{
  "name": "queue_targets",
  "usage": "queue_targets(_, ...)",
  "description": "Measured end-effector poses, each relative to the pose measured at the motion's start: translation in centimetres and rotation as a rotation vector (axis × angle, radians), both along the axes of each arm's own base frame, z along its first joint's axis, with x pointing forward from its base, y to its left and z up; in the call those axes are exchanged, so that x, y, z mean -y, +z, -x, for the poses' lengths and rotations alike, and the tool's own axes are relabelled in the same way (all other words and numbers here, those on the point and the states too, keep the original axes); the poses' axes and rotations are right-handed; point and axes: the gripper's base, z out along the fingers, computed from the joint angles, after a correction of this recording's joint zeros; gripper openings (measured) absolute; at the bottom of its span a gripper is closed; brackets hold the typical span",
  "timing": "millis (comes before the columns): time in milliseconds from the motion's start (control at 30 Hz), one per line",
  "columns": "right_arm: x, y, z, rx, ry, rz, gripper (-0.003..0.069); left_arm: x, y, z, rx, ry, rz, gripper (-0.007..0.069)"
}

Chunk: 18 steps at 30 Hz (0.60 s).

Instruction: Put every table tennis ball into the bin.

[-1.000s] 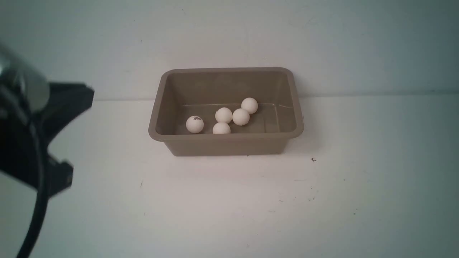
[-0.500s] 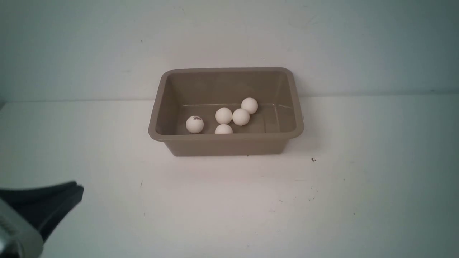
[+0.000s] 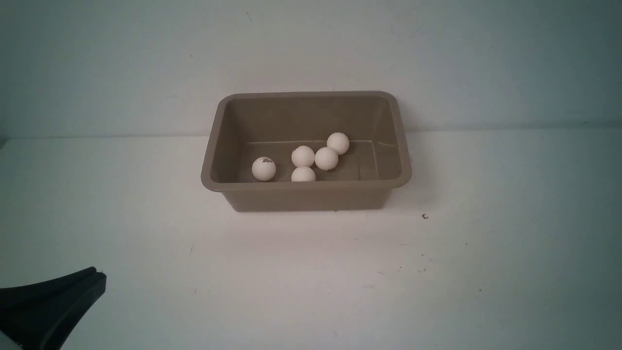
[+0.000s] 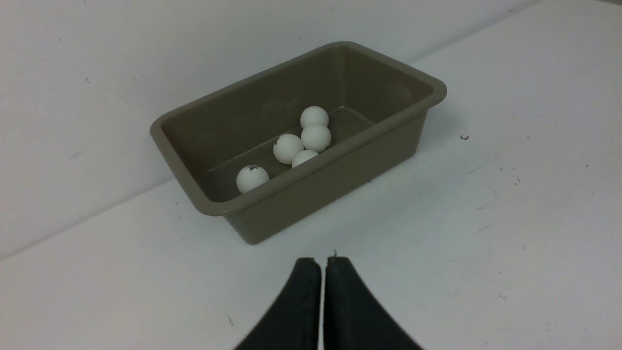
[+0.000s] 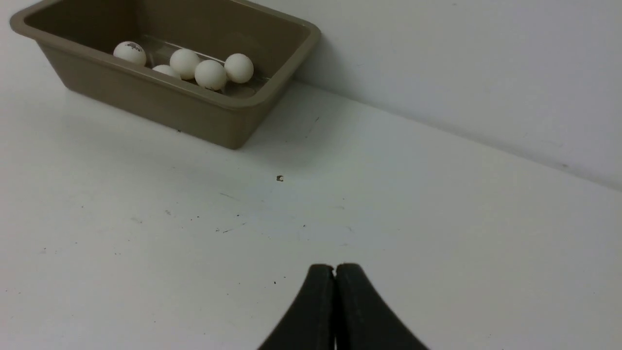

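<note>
The taupe-brown bin (image 3: 306,187) stands on the white table against the back wall. Several white table tennis balls lie inside it: one with a dark mark (image 3: 264,168) at the left and a cluster (image 3: 326,158) near the middle. They also show in the left wrist view (image 4: 316,137) and the right wrist view (image 5: 210,74). My left gripper (image 4: 323,261) is shut and empty, high over the table well in front of the bin (image 4: 316,187); its tip (image 3: 95,279) shows at the front view's bottom left. My right gripper (image 5: 335,267) is shut and empty, off to the bin's (image 5: 160,97) right.
A small dark speck (image 3: 425,216) lies on the table just right of the bin's front corner. Fine dark specks dot the table's front right area. The white wall rises right behind the bin.
My left arm has dropped from beside the bin's left down to the bottom left corner of the front view. One ball near the bin's front wall shifted slightly.
</note>
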Motion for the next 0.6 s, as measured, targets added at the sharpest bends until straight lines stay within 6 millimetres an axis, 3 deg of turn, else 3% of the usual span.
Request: queue_targets(600, -0.02, -0.02, 0.01, -0.002, 0.001, -0.003, -0.0017, 0.00, 0.00, 0.00, 0.015, -0.008, -0.028, -0.0004)
